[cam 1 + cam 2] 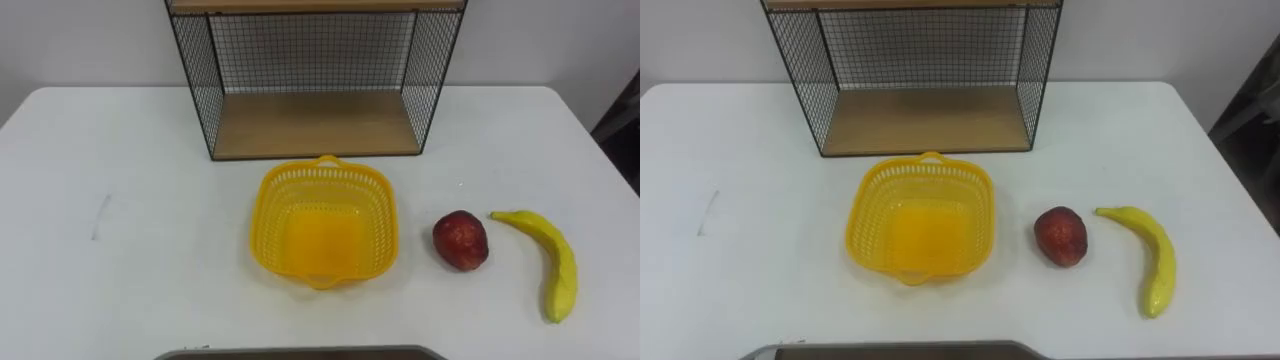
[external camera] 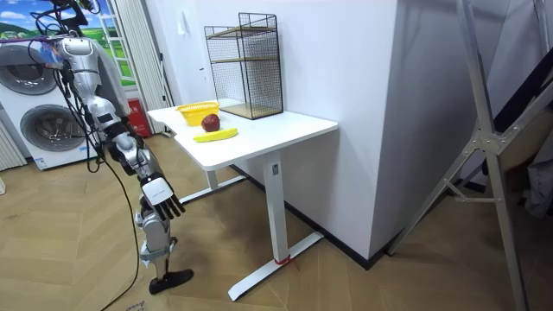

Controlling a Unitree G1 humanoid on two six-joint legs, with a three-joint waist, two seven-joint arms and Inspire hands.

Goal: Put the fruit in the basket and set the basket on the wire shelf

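An empty yellow basket (image 1: pixel 322 235) sits on the white table (image 1: pixel 120 200), just in front of the black wire shelf (image 1: pixel 315 125) with its wooden board. To the basket's right lies a red apple (image 1: pixel 460 240), and further right a yellow banana (image 1: pixel 555 262), both on the tabletop. In the room view I stand at the table's long side facing it. My right hand (image 2: pixel 164 200) hangs low beside my leg, well below the tabletop, with straight fingers and nothing in it.
The shelf's lower bay is bare, with an upper board above it. Washing machines (image 2: pixel 39 121) stand behind me at the room view's left. A white wall and a metal frame (image 2: pixel 484 130) are at the room view's right. Wooden floor surrounds the table.
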